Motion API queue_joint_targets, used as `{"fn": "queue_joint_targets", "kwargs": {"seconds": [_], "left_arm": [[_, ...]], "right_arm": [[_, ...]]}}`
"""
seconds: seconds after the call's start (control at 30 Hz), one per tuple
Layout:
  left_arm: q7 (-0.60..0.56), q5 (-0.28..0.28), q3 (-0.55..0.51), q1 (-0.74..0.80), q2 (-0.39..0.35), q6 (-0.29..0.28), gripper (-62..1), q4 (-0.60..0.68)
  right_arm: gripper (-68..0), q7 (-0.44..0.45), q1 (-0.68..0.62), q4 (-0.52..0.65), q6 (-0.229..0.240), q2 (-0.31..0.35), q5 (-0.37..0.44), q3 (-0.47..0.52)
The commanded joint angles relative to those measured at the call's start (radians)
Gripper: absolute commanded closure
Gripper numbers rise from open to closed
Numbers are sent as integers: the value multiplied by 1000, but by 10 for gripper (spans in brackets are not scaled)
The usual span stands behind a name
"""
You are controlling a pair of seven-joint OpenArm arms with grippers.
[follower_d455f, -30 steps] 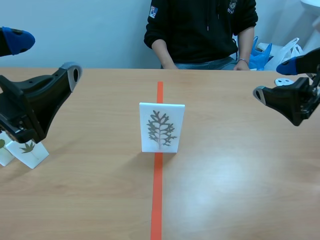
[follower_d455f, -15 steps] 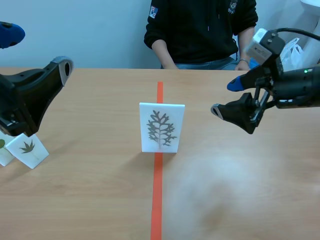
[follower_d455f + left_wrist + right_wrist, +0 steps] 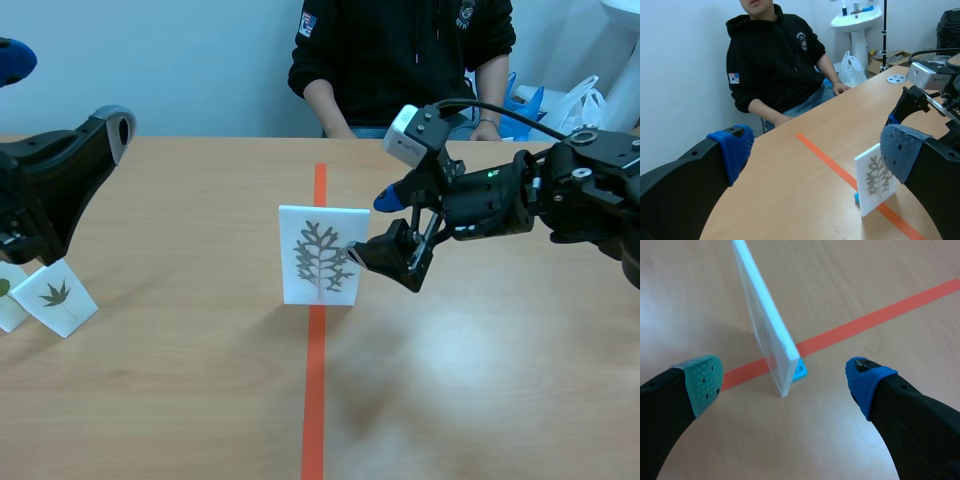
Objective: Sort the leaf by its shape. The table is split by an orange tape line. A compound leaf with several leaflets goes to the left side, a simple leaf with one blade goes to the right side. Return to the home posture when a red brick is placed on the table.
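the white upright card with a grey branching leaf (image 3: 323,255) stands on the orange tape line (image 3: 314,400) of the wooden surface (image 3: 480,380). the right hand (image 3: 378,228) is open at its edge, fingers spread. the left hand (image 3: 65,93) hangs open, well apart.

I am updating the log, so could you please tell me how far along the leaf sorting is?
Done: one small leaf card stands on the left side. In hand: the right gripper is open around the big leaf card, which stands on the tape line, ungripped. Left: grip it, carry it to its side. No red brick shows.
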Motion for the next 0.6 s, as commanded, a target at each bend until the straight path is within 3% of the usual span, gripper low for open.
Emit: {"fn": "queue_joint_targets", "kwargs": {"seconds": [0.0,0.57], "left_arm": [[-13,-10,-13,12,2,-1,-542,19],[-14,-10,-20,13,3,-1,-542,19]], "right_arm": [[-500,27,42,-8,1,6,-3,-5],[-492,62,107,-104,-34,-97,-31,-119]]}}
